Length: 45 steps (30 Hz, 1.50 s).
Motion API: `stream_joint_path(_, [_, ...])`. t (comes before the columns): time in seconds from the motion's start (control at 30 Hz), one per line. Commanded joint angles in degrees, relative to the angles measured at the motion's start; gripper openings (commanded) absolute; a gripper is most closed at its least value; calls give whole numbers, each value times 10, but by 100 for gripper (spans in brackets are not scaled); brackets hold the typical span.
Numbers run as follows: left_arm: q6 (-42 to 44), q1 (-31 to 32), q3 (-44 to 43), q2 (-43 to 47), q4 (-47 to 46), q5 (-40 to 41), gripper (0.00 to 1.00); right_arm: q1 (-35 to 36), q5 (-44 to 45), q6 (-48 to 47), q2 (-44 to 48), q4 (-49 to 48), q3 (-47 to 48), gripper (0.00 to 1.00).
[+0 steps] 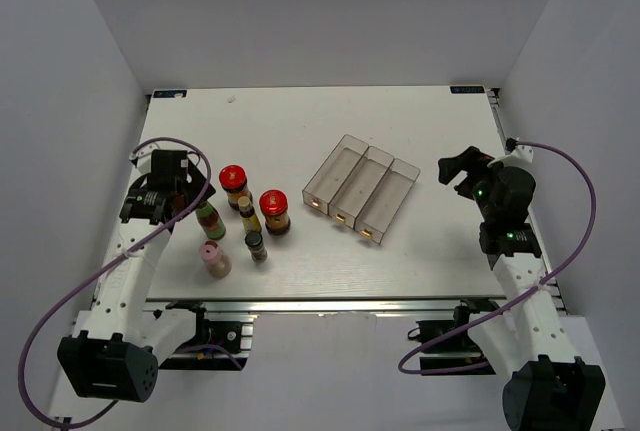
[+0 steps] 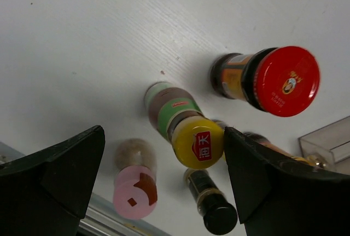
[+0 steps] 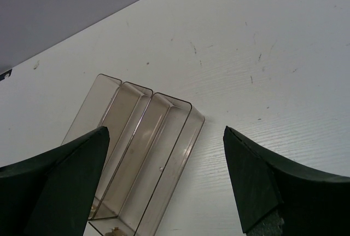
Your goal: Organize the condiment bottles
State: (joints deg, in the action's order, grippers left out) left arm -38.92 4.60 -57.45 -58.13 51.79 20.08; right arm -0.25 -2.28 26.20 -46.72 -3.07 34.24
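condiment bottles [image 1: 274, 211]: six upright, clustered left | tray [image 1: 362, 187]: right of them, apart | left pincer [image 1: 197, 201]: beside cluster

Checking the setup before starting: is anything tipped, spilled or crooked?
Nothing is tipped or spilled: the condiment bottles all stand upright in a cluster. Only the clear tray sits askew, diagonal to the table edges.

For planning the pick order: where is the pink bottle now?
In the top view the pink bottle stands on the left side of the table, nearest the front edge, left of the black-capped bottle.
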Motion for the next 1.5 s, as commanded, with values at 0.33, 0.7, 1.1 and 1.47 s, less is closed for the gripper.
stream_joint_path(0.33, [90, 1, -1, -51, 7, -63, 98, 0, 13, -19, 11, -8, 14, 89])
stream_joint_path(0.7, [92, 37, -35, -84, 34, -39, 80, -1, 20, -20, 15, -11, 3, 89])
stream_joint_path(1.1, [90, 61, -70, -118, 61, 22, 51, -1, 39, -25, 14, -8, 1, 89])
stream_joint_path(1.47, [92, 66, -77, -123, 69, 42, 33, -1, 40, -25, 15, -5, 0, 89])
